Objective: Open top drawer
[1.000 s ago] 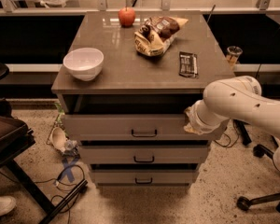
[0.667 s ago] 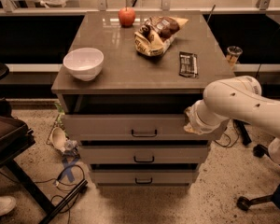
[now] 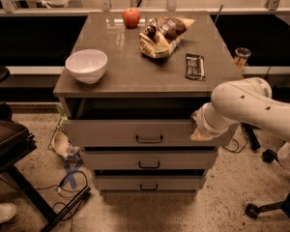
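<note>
The top drawer is the tallest grey-beige front of the three, with a small dark bar handle at its centre. It stands pulled out a little, and a dark gap shows between its front and the countertop. My gripper is at the right end of this drawer's front, mostly hidden behind my white arm, which reaches in from the right. The two shallower drawers below sit further back.
On the cabinet top are a white bowl, a red apple, a snack bag and a dark bar wrapper. A black stand and cables lie on the floor at left. A chair base is at right.
</note>
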{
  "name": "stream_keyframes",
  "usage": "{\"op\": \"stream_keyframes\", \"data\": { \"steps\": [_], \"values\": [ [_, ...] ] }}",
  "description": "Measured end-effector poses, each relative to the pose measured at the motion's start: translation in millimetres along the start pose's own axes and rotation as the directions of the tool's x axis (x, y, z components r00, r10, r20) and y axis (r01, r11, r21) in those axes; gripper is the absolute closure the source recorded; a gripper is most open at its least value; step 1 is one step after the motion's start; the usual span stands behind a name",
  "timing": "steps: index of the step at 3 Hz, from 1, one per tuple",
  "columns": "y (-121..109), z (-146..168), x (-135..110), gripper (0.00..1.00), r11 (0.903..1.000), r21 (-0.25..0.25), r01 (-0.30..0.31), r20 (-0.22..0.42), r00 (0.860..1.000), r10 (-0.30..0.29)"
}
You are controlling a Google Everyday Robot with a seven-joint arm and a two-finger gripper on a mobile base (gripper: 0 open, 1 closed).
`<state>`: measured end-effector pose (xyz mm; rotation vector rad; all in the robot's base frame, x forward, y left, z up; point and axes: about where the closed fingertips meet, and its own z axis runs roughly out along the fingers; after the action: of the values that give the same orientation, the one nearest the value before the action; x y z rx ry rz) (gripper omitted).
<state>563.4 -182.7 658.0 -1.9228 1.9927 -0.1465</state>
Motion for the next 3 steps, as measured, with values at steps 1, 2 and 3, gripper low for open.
{"op": "stream_keyframes", "data": {
  "steps": [1, 2, 3],
  "values": [
    [-0.2, -0.5, -0.1, 0.04, 1.0, 0.0, 0.0, 0.0, 1.0, 0.0],
    [0.2, -0.2, -0.3, 0.0, 1.0, -0.001, 0.001, 0.0, 1.0, -0.001],
    [0.3, -0.2, -0.3, 0.0, 1.0, -0.001, 0.001, 0.0, 1.0, -0.001]
  ]
}}
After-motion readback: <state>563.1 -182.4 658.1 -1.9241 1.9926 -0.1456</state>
